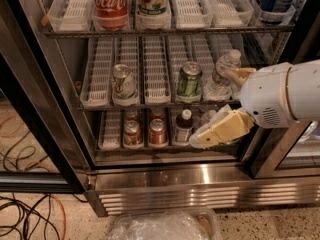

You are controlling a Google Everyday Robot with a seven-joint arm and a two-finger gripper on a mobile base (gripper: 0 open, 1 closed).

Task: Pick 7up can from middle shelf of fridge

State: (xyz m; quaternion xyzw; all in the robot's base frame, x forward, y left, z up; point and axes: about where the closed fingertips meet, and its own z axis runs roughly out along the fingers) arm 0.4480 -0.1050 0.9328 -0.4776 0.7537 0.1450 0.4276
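Observation:
The 7up can [124,83], pale silver-white with green markings, stands upright in a white lane tray on the left of the middle shelf [150,105] of the fridge [170,178]. My gripper [218,130], cream-coloured on a white arm, hangs at the right in front of the lower shelf. It is well to the right of the can and lower, and holds nothing. A darker green can [189,80] stands on the same shelf between the gripper and the 7up can.
A water bottle [222,75] stands right of the green can. Two small red cans [145,132] and a dark bottle [184,126] sit on the lower shelf. Large Coca-Cola [109,4] and 7up [153,3] bottles stand above. Cables [30,219] and a plastic bag [165,226] lie on the floor.

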